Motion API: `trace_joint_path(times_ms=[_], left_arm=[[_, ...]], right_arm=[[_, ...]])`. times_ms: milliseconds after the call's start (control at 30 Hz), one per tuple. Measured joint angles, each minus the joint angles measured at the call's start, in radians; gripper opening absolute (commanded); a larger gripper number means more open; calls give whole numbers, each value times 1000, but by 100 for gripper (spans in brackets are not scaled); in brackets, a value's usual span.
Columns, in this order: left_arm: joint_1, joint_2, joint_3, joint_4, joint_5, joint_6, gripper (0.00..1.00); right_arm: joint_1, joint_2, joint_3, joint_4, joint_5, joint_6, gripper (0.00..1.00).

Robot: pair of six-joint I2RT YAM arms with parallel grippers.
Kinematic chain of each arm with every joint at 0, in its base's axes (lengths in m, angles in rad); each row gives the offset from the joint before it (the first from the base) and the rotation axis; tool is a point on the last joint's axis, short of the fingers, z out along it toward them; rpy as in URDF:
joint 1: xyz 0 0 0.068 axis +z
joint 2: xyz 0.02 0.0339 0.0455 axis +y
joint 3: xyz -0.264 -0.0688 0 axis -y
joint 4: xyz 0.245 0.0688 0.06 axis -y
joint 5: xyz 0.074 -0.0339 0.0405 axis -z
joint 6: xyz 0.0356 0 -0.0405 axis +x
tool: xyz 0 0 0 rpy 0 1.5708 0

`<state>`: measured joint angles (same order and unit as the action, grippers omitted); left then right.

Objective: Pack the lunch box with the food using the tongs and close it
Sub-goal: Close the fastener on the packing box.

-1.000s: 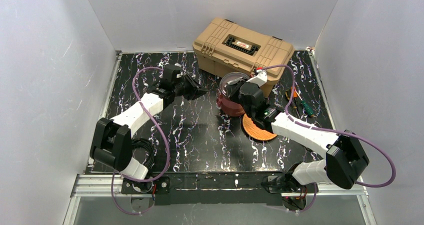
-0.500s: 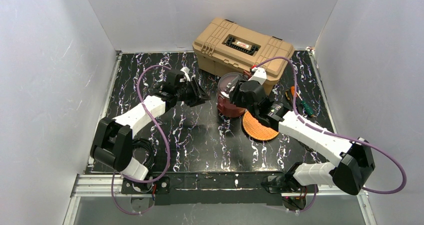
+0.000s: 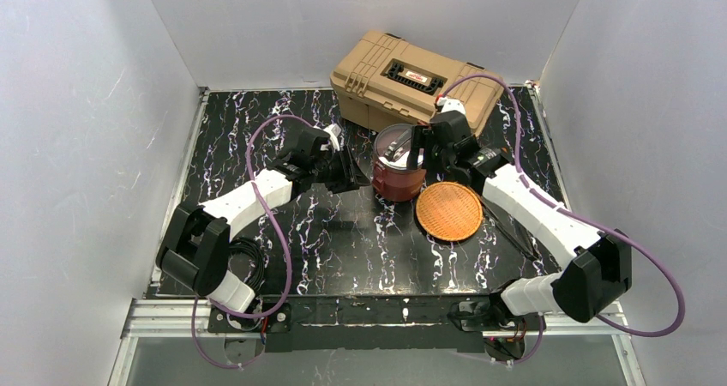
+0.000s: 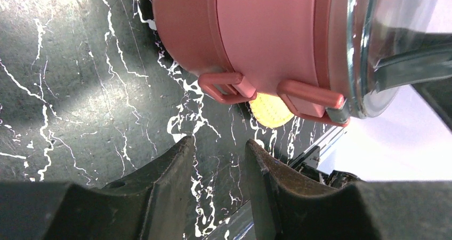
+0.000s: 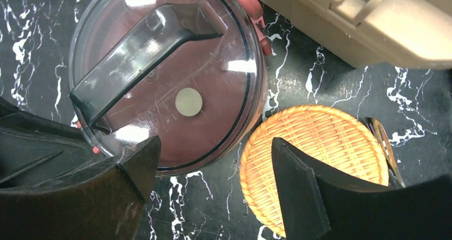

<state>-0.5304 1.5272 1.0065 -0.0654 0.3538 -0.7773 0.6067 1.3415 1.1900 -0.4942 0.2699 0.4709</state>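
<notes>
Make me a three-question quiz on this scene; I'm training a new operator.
1. True or false: the right gripper is open and holds nothing.
2. What lies on the plate? A: buns. B: tongs. C: nothing visible.
3. What stands just behind the lunch box?

Key: 1 true; 2 C; 3 the toolbox.
</notes>
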Motion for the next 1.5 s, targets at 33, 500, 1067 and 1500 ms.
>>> trace_joint_path(times_ms=[33, 500, 1067, 1500], left_arm=[[-4, 0, -3, 1, 0, 2, 40], [-10, 0, -90, 20, 1, 18, 39], [-14, 7, -116, 85, 24, 15, 33], [-31, 72, -106, 95, 28, 7, 31]], right_arm=[[-18, 6, 9, -2, -30, -15, 88], [-111, 40, 193, -5, -266, -214, 91], [-117, 137, 201, 65, -372, -299, 82], [-118, 199, 209, 131, -415, -381, 74]])
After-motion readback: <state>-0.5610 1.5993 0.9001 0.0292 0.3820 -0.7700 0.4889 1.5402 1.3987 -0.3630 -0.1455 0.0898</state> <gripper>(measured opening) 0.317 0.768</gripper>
